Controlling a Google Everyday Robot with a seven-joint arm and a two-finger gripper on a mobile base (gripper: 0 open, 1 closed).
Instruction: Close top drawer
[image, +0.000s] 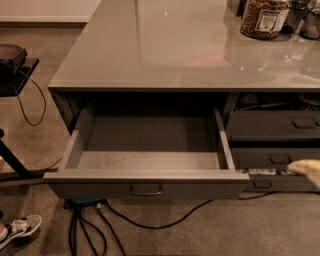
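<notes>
Far to the left of the gripper (307, 167), a shoe (18, 229) is seen on the carpet, with a dark stand (14, 64) and its trailing cord above it; both are well apart from the drawer's travel. Nearer, still to the gripper's left, the top drawer (148, 151) is found pulled fully out from under the grey countertop (165, 45), its plain box interior bare. A small metal loop handle (146, 190) is centred on the front panel, at about the gripper's height or slightly lower.

The drawer is judged to be light and free-running, carried on slides, so little force should be needed. No grasp is called for: a flat push on the front panel near the handle is preferred, since an off-centre push might rack the box on its runners. The matte face is not expected to be slippery.

Black cables (150, 222) are laid on the floor below the front, under the path rather than in it. Just beside the gripper, narrower drawers (272, 125) are stacked; these could be clipped in a sideways sweep. A jar (263, 17) is set well above on the countertop.

The gripper itself is caught only at the right edge, and whether it is open or closed cannot be told.
</notes>
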